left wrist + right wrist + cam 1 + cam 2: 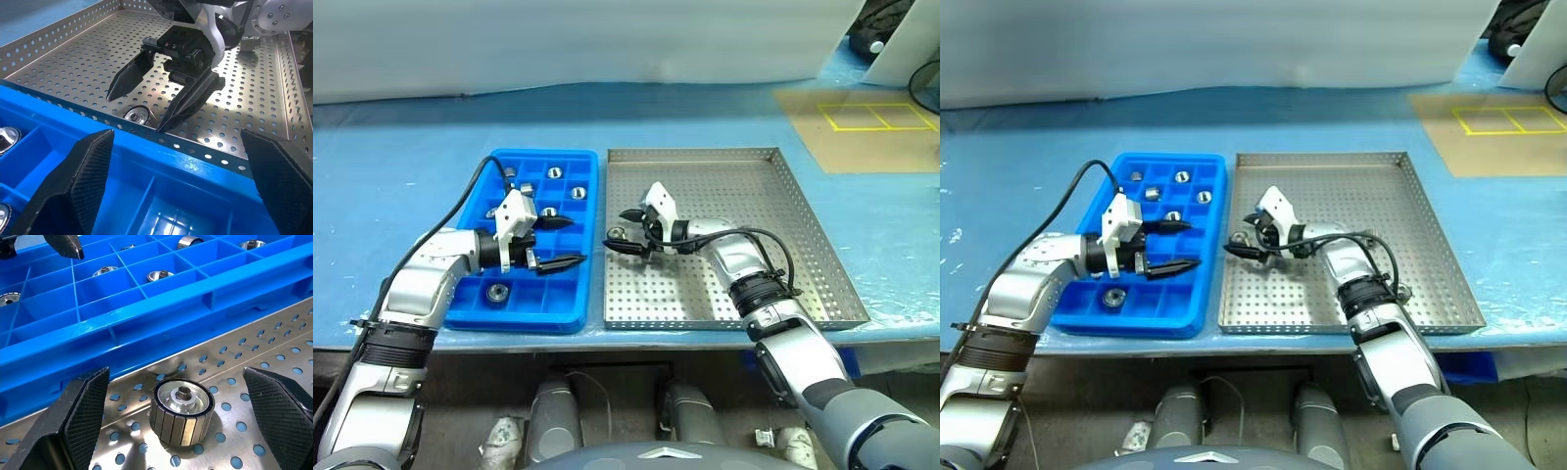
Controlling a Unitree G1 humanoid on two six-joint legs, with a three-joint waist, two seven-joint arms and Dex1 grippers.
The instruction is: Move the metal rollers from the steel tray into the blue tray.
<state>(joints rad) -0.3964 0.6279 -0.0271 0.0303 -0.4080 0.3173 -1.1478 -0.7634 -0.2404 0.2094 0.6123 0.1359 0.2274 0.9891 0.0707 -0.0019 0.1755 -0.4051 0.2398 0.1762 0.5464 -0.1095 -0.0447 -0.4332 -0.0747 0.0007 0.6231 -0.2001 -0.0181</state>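
Steel tray (803,225) has one roller (182,410) upright by its wall next to the blue tray (475,315), between the right tool's (628,231) wide-open fingers; left tool (556,243) also wide, empty; risk: fingertip hits wall or roller skids.

Both arms reach forward, left end effector (556,243) and right end effector (624,229) spread wide, tips facing.

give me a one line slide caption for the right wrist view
Open right end effector straddles a metal roller on the steel tray, beside the blue tray.
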